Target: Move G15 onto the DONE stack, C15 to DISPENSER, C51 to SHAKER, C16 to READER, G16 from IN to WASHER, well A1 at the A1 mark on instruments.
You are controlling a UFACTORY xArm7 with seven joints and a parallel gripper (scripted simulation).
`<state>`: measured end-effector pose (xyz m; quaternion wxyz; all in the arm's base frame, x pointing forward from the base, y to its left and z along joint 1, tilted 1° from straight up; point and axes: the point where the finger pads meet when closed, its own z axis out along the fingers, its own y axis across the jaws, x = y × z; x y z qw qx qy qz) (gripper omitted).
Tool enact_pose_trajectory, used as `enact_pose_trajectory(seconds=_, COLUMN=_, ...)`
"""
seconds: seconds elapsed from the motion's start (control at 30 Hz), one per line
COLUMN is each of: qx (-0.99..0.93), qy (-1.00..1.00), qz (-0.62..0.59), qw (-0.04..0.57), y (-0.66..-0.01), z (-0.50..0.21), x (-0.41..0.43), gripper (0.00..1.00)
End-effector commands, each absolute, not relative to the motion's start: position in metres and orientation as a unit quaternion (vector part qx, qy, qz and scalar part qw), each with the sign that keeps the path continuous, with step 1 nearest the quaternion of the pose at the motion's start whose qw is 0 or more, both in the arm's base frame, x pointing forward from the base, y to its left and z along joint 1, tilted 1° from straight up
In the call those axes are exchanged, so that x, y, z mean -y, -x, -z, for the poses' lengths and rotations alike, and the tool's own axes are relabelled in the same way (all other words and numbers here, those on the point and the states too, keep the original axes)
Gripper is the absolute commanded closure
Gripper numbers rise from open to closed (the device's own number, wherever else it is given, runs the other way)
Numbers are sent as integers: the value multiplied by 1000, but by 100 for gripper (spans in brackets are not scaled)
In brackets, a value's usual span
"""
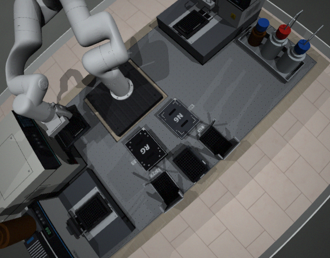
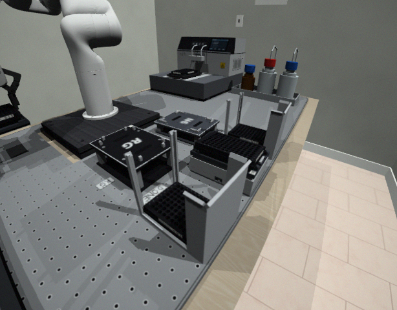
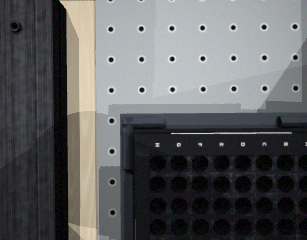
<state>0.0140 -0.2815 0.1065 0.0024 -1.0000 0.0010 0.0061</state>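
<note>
My gripper (image 1: pixel 63 122) is at the far left of the deck, over the READER's (image 1: pixel 18 155) pull-out tray, and is shut on the black well plate G15 (image 1: pixel 73 126). The plate fills the lower right of the wrist view (image 3: pixel 218 185), with its lettered short edge at the top; the fingers themselves are out of that view. The DONE rack (image 1: pixel 166 190) holds one black plate low on its floor (image 2: pixel 165 208). The SHAKER (image 1: pixel 191 164) carries a plate, and so do the WASHER (image 1: pixel 191 24) and the DISPENSER (image 1: pixel 92 212). The IN rack (image 1: pixel 216 141) holds its stack.
The regrip nest RG (image 1: pixel 145 149) and the recovery nest N6 (image 1: pixel 178 117) stand empty mid-deck. The arm's black base plate (image 1: pixel 123 102) lies beside the READER tray. Three bottles (image 1: pixel 281 41) stand at the back right. The rack walls and posts (image 2: pixel 222 206) rise high above the stacks.
</note>
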Motion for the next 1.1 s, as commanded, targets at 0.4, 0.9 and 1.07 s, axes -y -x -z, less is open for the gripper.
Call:
enact_pose_trajectory(seconds=0.4, qx=-1, qy=1000, qz=-6, qw=1, y=-14, z=-116, x=283, gripper=100)
enact_pose_trajectory(seconds=0.9, qx=-1, qy=1000, qz=-6, qw=1, y=-14, z=-133, x=283, gripper=100)
enact_pose_trajectory(seconds=1.07, qx=-1, qy=1000, qz=-6, qw=1, y=-14, z=-140, x=283, gripper=100)
